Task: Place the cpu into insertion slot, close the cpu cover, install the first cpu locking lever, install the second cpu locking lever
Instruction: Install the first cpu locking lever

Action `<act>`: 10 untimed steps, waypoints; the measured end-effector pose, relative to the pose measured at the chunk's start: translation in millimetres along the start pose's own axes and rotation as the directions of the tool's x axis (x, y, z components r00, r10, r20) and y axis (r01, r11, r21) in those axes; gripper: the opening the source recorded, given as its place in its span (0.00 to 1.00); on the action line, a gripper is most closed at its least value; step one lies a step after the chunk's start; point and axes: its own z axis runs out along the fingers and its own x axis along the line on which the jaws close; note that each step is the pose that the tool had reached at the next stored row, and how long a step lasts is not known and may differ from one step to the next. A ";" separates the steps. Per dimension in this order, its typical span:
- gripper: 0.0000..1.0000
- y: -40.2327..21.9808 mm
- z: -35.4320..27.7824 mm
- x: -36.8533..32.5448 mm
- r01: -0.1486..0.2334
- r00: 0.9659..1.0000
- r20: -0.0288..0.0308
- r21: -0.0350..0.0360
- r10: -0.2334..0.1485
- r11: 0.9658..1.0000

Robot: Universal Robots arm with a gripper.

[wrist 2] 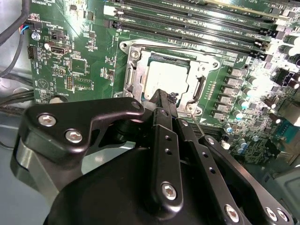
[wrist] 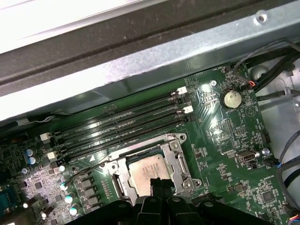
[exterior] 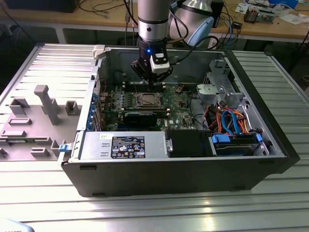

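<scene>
Cpu (wrist 2: 164, 77) just beneath claw (wrist 2: 162, 97)

Exterior view: PC case (exterior: 270, 140) is sitting mid-frame on table (exterior: 145, 212), w/ fixture tray (exterior: 29, 121) lying at frame left. Motherboard (exterior: 178, 104) is lying inside, centre. The cpu (exterior: 146, 100) is sitting in its socket, cpu cover (exterior: 139, 100) lying over it, gripper (exterior: 152, 78) hanging above. PSU (exterior: 125, 145) is sitting lower centre, drive bay (exterior: 234, 142) lower right.
</scene>
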 end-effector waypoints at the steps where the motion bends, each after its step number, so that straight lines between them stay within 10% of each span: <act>1: 0.11 0.0 0.0 0.0 0.002 1.000 0.000 0.000 -0.002 1.000; 10: 0.11 0.0 0.0 0.0 0.033 0.999 0.001 -0.002 -0.033 0.999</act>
